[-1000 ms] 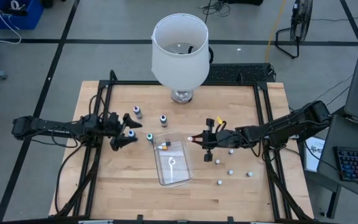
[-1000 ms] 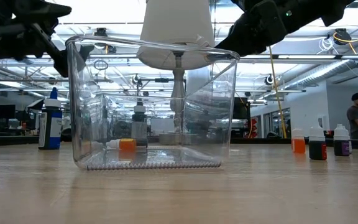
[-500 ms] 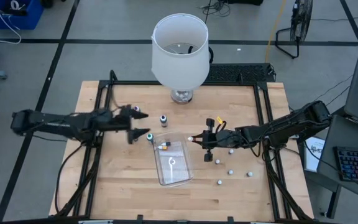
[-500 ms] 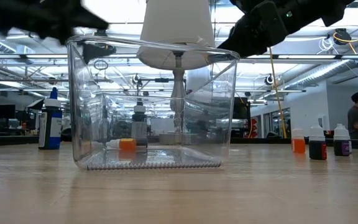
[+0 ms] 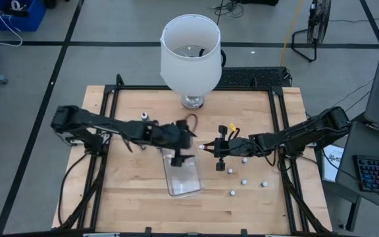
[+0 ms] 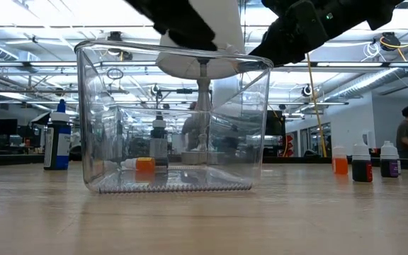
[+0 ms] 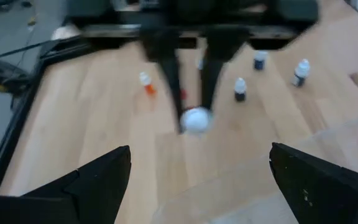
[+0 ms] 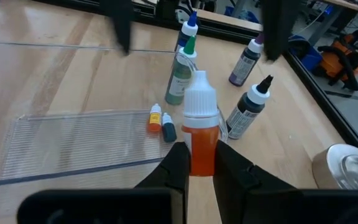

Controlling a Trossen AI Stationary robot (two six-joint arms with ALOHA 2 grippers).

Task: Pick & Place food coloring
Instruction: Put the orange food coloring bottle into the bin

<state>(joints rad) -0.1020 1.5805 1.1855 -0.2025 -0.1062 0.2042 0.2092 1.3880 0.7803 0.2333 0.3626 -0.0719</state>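
Observation:
My right gripper (image 5: 207, 146) hangs right of the clear tray (image 5: 183, 178), shut on an orange food coloring bottle (image 8: 202, 134) with a white cap. My left gripper (image 7: 197, 180) is wide open above the tray's far end (image 5: 179, 150), facing the right gripper, with nothing between its fingers. Two tiny bottles, one orange (image 8: 155, 118) and one teal (image 8: 168, 129), lie on the tray's floor. Several more bottles (image 5: 243, 182) stand on the table to the right. Others (image 8: 248, 112) stand beyond the tray's left side. My right gripper pinches the orange bottle's lower body (image 8: 202, 163) between its two fingers (image 8: 178, 168). The fingers come from the table's right, slanting a little down, and lie along the bottle. Its white cap (image 5: 201, 146) points toward the tray, and the bottle is lifted clear of the table.
A big white lampshade (image 5: 189, 52) on a metal foot (image 5: 191, 101) stands at the table's far middle. A blue-capped bottle (image 6: 57, 138) stands left of the tray. A person (image 6: 406, 134) is in the room behind.
My left gripper has swept from the bottles at the table's left toward the right, turning at about the same height, and now hangs over the tray's far end, still open. My right gripper and its bottle have kept still.

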